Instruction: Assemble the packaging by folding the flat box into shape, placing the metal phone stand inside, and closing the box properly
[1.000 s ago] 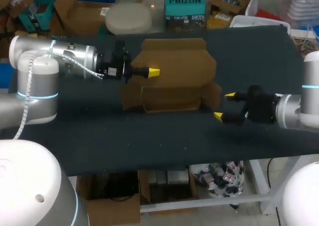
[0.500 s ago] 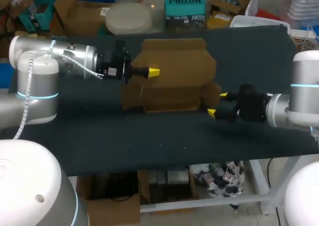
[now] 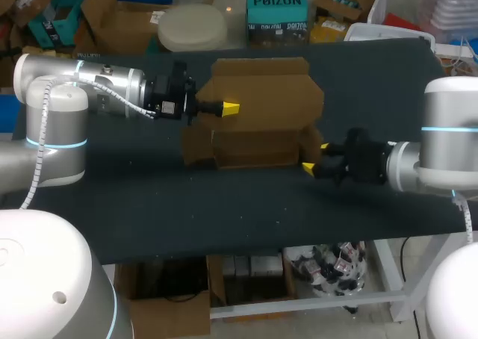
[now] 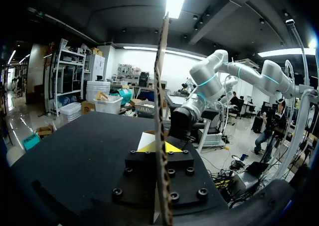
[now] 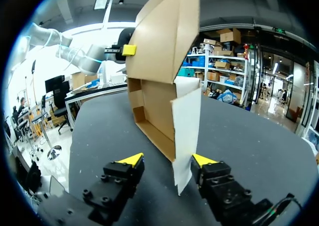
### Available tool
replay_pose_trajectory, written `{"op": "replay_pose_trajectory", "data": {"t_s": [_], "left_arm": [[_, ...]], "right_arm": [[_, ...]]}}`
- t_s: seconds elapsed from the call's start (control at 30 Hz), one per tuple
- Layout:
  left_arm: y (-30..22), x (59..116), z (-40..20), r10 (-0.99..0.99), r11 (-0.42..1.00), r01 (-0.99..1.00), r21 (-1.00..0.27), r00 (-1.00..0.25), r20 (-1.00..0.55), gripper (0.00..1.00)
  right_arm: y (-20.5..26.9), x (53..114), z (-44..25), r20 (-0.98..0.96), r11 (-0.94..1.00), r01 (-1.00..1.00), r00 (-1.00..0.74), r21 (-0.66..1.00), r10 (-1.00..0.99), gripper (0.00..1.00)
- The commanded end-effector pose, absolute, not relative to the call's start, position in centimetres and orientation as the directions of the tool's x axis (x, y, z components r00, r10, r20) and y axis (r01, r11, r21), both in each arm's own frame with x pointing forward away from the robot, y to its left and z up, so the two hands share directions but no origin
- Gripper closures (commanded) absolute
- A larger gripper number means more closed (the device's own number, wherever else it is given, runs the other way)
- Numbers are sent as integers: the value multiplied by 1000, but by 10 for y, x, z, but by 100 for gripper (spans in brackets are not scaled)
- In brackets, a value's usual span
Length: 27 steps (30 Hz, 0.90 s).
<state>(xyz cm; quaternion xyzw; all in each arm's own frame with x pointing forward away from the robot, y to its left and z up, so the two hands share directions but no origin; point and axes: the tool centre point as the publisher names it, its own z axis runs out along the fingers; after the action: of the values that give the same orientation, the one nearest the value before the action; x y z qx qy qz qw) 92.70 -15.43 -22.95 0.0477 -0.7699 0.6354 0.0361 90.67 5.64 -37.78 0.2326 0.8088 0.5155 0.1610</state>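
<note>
A brown cardboard box [image 3: 258, 122] stands half-folded in the middle of the black table, its tall back panel upright. My left gripper [image 3: 230, 109] is shut on that panel's left edge; in the left wrist view the cardboard [image 4: 160, 111] runs edge-on between the yellow tips of the left gripper [image 4: 159, 147]. My right gripper [image 3: 315, 158] sits at the box's right end. In the right wrist view the box's side flap [image 5: 187, 131] hangs between the parted fingers of the right gripper [image 5: 167, 160], close to one finger [image 5: 203, 160] and apart from the other. No phone stand shows.
The black table [image 3: 224, 204] has bare cloth in front of the box up to its near edge, and more to the right behind my right arm [image 3: 418, 163]. My left arm [image 3: 97, 89] lies across the table's back left.
My right gripper has moved left up to the box's right side flap, and its fingers have narrowed around it. The left arm and the held panel have not moved.
</note>
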Motion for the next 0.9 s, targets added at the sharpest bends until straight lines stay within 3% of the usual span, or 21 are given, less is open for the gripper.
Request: {"op": "replay_pose_trajectory", "data": {"t_s": [0.03,0.9], "left_arm": [[-153,928,-233,-23,189,-119,-975,-993,117,100],[-153,928,-233,-23,189,-119,-975,-993,117,100]], "right_arm": [[64,906,-379,-23,362,211,-837,908,546,38],[94,900,-378,-9,345,212,-841,914,541,34]]}}
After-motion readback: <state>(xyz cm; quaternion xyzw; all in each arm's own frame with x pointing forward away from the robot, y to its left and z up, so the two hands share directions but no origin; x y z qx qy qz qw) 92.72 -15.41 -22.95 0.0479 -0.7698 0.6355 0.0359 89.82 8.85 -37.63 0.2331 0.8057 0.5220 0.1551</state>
